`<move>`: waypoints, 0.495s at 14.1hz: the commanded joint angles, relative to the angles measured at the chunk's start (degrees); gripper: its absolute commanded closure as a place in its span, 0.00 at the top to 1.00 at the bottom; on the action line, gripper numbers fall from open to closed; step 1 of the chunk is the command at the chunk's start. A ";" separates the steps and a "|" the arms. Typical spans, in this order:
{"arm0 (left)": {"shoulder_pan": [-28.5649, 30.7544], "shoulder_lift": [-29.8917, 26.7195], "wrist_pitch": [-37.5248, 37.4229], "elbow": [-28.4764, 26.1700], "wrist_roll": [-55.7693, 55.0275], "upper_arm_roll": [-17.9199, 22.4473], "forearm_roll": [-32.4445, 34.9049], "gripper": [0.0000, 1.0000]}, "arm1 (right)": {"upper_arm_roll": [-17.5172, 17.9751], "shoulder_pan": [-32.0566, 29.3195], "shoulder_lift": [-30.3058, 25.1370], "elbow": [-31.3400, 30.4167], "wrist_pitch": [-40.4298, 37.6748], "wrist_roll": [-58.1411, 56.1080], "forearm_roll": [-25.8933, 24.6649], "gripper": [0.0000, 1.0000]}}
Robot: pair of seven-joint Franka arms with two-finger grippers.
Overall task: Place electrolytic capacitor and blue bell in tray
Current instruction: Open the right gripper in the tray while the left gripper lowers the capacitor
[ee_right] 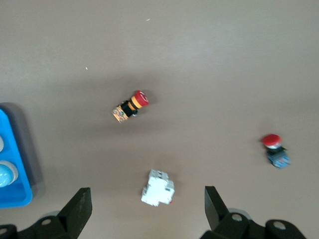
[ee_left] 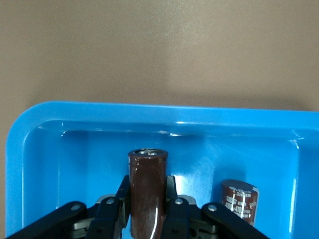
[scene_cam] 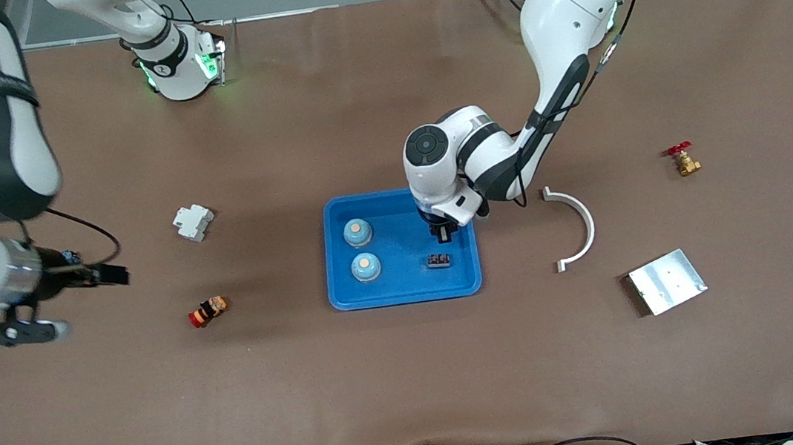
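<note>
L gripper [ee_left: 147,211] clamps capacitor [ee_left: 147,191] upright over tray [ee_left: 45,124] for drop-in; R gripper [ee_right: 147,209] moves, jaws apart.

Right gripper [ee_right: 145,209] open over white breaker [ee_right: 157,188], red-capped button [ee_right: 130,107] near.

Front view looks down from high across the tabletop [scene_cam: 417,399]; both wrist views look down closer, all sharing the blue tray [scene_cam: 345,299] [ee_left: 30,149] [ee_right: 20,169].

Dark brown capacitor [ee_left: 148,191] between my black jaws; bright blue tray [ee_left: 149,117] below; second brown capacitor [ee_left: 239,200] with white stripes beside; brown surface [ee_left: 149,45].
</note>
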 commanded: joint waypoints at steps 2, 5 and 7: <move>-0.47 0.93 -0.02 0.91 -1.00 0.26 -1.24 0.00 | 5.64 -6.20 -8.30 -2.89 -0.90 0.27 -1.78 1.00; -0.56 1.55 0.42 0.91 -1.00 0.26 -0.97 0.00 | 6.96 -8.41 -11.91 -2.37 -2.75 0.27 -1.86 1.00; -0.56 1.46 0.42 0.91 -1.00 0.26 -1.06 0.00 | 6.44 -8.67 -12.18 -1.32 -4.75 -0.25 -1.95 1.00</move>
